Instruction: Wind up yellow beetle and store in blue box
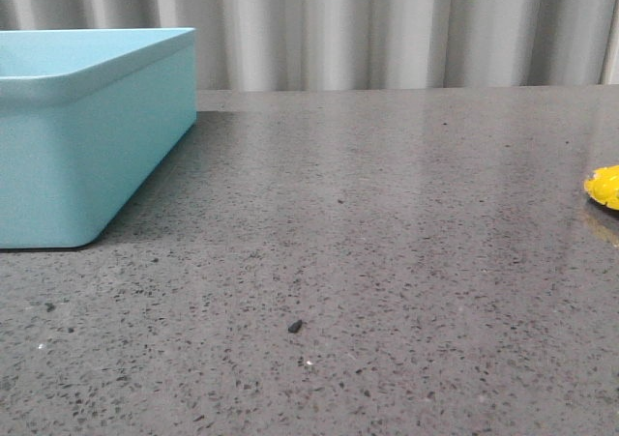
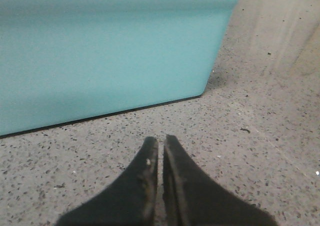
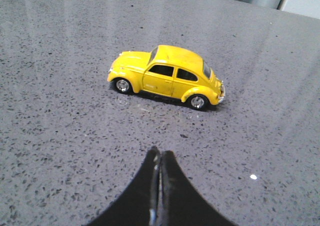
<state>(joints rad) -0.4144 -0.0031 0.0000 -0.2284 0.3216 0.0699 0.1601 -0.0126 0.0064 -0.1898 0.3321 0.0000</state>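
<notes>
The yellow beetle (image 3: 167, 78), a toy car, stood on its wheels on the table (image 1: 387, 262), well apart from the blue box (image 1: 87, 136). Both the right gripper (image 3: 160, 158) and left gripper (image 2: 161, 146) were pressed together, empty. Nudged rather than grasped, the car would likely roll off.

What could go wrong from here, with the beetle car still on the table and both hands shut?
1. The right hand is shut with the yellow beetle standing apart ahead of it; advancing without opening would likely push it, and on wheels it may roll.
2. The beetle sits at the far right of the table, the blue box far left: a long carry over a tall wall.
3. The left hand is close to the box wall and could bump it.
</notes>
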